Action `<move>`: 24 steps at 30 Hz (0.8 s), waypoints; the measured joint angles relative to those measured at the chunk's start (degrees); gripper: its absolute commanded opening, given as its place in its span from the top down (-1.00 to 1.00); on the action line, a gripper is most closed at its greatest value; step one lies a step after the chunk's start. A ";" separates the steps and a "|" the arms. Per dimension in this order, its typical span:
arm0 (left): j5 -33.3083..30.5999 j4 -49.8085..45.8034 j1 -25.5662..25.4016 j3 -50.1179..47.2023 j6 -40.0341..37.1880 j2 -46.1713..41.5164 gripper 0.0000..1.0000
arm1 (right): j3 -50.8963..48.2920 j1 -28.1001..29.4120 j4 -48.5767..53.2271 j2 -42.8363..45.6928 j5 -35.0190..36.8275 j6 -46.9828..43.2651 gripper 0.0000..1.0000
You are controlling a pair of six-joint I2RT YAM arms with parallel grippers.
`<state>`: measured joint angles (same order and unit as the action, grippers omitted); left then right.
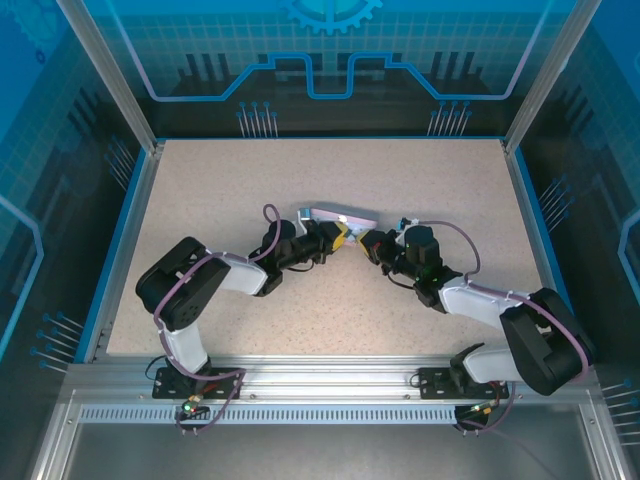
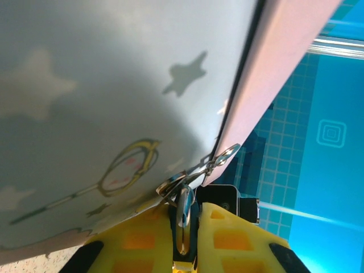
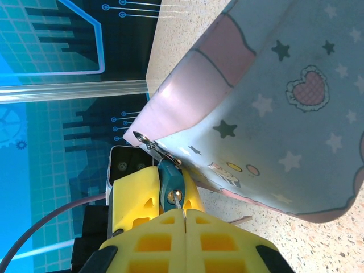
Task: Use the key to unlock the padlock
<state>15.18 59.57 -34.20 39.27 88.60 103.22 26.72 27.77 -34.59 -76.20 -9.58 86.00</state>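
Observation:
In the left wrist view my left gripper (image 2: 186,215) is shut on the padlock (image 2: 183,227), a small dark teal lump whose silver shackle hooks through the clasp (image 2: 170,185) of the pale blue cartoon tin (image 2: 114,85). The right wrist view shows the padlock (image 3: 169,182) from its keyhole end, pinched between the left gripper's yellow fingers (image 3: 137,194). My right gripper (image 3: 185,215) is shut on the key (image 3: 180,205), whose thin blade reaches into the keyhole. From above, the left gripper (image 1: 343,238) and right gripper (image 1: 373,243) meet tip to tip just in front of the tin (image 1: 335,215).
The tin stands tilted on the speckled beige table (image 1: 330,310), close behind both grippers. Blue walls and metal posts (image 1: 115,85) frame the table. A thin dark sliver (image 3: 242,219) lies on the table under the tin.

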 measured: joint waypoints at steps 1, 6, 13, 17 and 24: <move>0.00 0.02 0.00 0.00 0.00 0.00 1.00 | 0.00 0.00 -0.02 0.00 -0.02 0.00 1.00; 0.00 0.11 0.00 0.00 0.00 0.00 1.00 | 0.00 0.00 -0.11 0.00 -0.02 0.00 1.00; 0.00 0.13 0.00 0.00 0.00 0.00 1.00 | 0.00 0.00 -0.17 -0.02 -0.04 0.00 1.00; 0.02 0.15 0.00 0.00 0.02 0.00 1.00 | 0.00 0.04 -0.24 -0.28 -0.07 0.00 1.00; -0.15 0.15 0.00 0.00 0.02 0.00 1.00 | -0.24 0.33 -1.18 -0.74 0.04 0.00 1.00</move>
<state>15.03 59.72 -34.20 39.27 88.62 103.22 26.48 28.10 -35.77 -76.95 -9.54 86.00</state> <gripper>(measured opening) 0.120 0.049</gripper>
